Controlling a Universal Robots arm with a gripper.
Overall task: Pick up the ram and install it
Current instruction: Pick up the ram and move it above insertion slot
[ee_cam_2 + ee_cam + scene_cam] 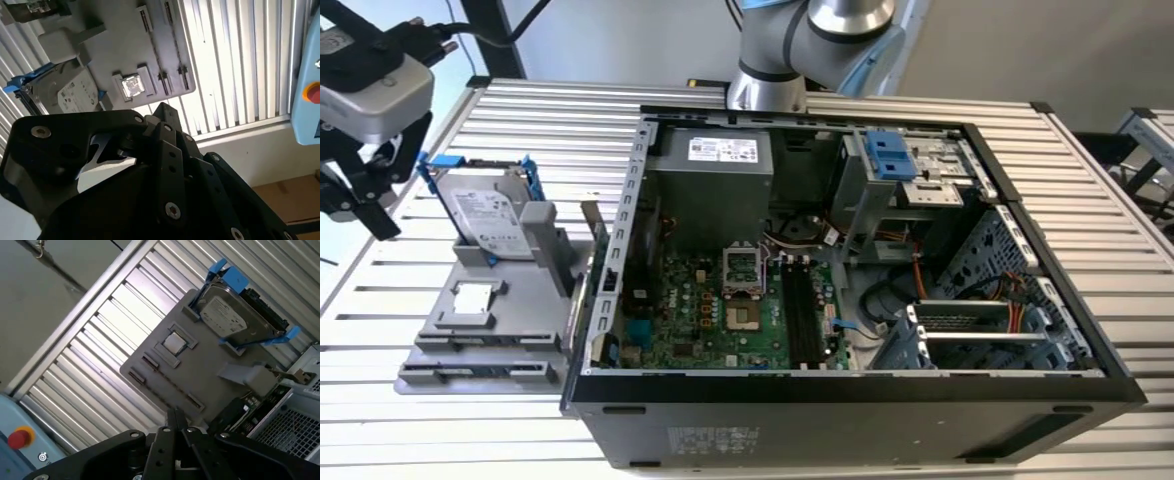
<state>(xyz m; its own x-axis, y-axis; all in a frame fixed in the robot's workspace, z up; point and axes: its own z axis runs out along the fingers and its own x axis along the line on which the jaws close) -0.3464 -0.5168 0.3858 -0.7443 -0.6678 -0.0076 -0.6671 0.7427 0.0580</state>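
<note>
- Step in hand, as I judge it: the approach to the pick. Nothing is grasped, and the long black memory slots (798,310) on the green motherboard look unfilled.
- The ram, a thin dark stick of circuit board (576,295), appears to stand on its edge in one of the two long slotted holders at the front of the flat grey fixture tray (447,345), beside the open black computer case (854,400). In the first wrist view it shows as a thin dark strip, just inside the tray's edge. It is in plain view there, seated in its holder.
- The black two-fingered tool (363,205) hangs above the slatted metal desk (1121,230), off the tray's far side from the case and well apart from the ram.
- In both wrist views its fingertips (176,415) come to a point together (162,107), so it reads as closed and empty.
- The next move calls for spreading the fingers, moving to the long holders at the front of the tray and lining them up with the stick's thin faces.
- The silver hard drive in its blue frame (487,215) and the small square silver chip (476,297) sit on the same tray and need clearing.
- The silver-jointed arm (834,20) rises behind the case, and the wrist points almost straight down, so its cameras look down across the tray.
</note>
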